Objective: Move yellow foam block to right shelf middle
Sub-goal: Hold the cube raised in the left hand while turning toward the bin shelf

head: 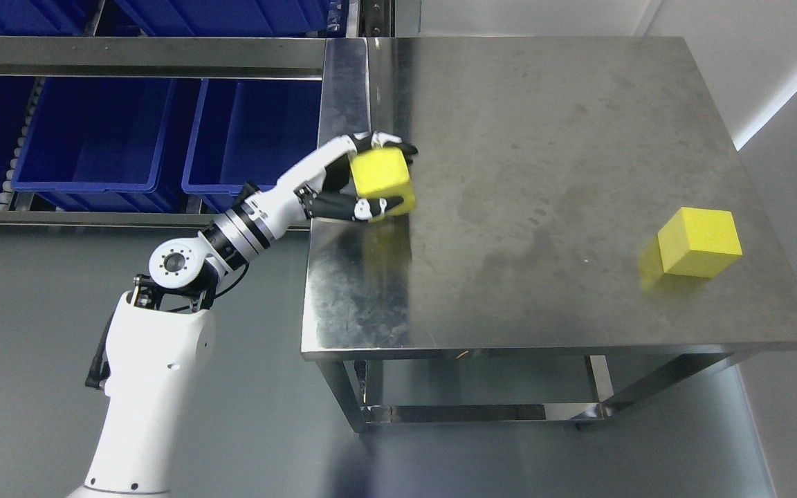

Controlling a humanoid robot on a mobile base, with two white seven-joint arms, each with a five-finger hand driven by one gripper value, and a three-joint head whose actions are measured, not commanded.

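Left hand (364, 181) is wrapped around a yellow foam block (380, 180): upper fingers (390, 142) curl over the block's top edge, lower fingers (360, 206) press along its underside. Block sits clamped between them at the desk's left edge, about 9 o'clock on the steel desk (544, 173); it is held just off the surface.

Left arm (163, 332) enters from the lower left and angles up toward 1 o'clock, wrist just outside the desk's left rim.

Second yellow foam block (699, 242) rests on the desk at roughly 4 o'clock, near the right edge, well apart from the hand. Faint yellow reflection in the steel beside it.

Left of the desk, at 10 o'clock in the view: a metal rack (135, 66) with blue plastic bins (94, 138) side by side on its shelf, more blue bins on the level above.
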